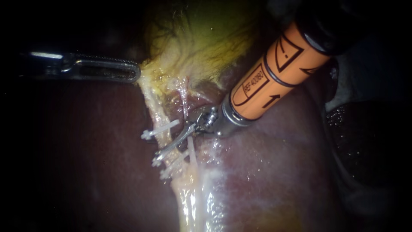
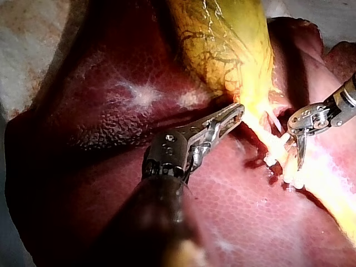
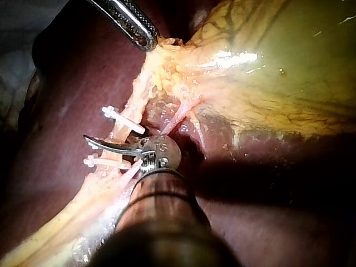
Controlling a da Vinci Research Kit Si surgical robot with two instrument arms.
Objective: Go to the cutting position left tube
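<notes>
Over the liver (image 1: pixel 274 172), the gallbladder (image 1: pixel 201 38) edge is clamped in the left instrument (image 1: pixel 136 74), and the right instrument (image 1: pixel 165 151), jaws together, is laid across the left tube (image 1: pixel 155 112) between clips (image 1: pixel 159 129); the approach is judged nearly done, and opening astride the tube is called for.

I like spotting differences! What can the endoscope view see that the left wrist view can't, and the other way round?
Only the endoscope view shows the orange sleeve on the right instrument. Only the left wrist view shows the dark shaft of the left instrument. Both show the two instruments, the gallbladder, the liver and white clips on a tube.
</notes>
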